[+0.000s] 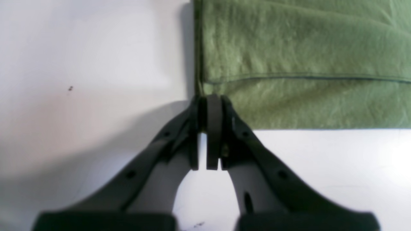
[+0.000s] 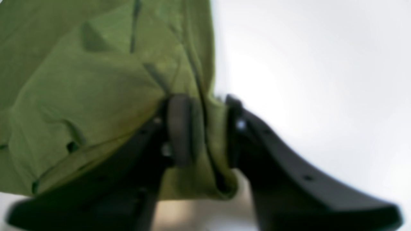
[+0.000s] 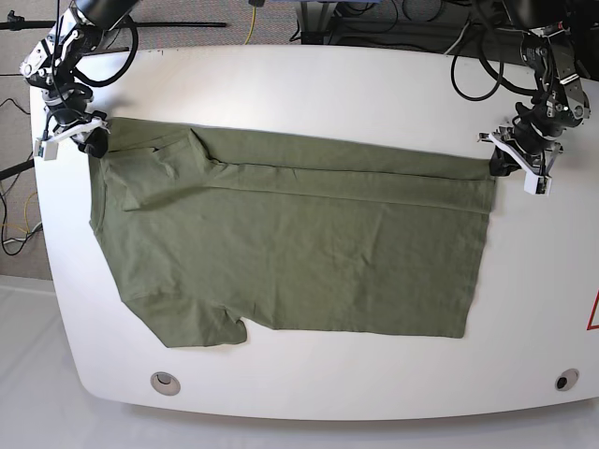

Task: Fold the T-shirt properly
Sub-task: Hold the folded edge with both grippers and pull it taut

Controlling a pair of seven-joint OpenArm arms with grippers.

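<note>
The olive-green T-shirt (image 3: 299,243) lies spread flat on the white table (image 3: 328,84), its far long edge folded over toward the middle. My left gripper (image 3: 496,164) is at the shirt's far right hem corner. In the left wrist view the left gripper (image 1: 210,99) has its pads pressed together right at the corner of the folded cloth (image 1: 305,48). My right gripper (image 3: 94,142) is at the far left shoulder corner. In the right wrist view a bunched fold of the shirt (image 2: 80,96) runs between the pads of the right gripper (image 2: 205,128).
Cables and stands (image 3: 468,37) crowd the floor behind the table's far edge. Two round holes (image 3: 166,381) (image 3: 562,381) sit near the front corners. A red mark (image 3: 592,313) shows at the right edge.
</note>
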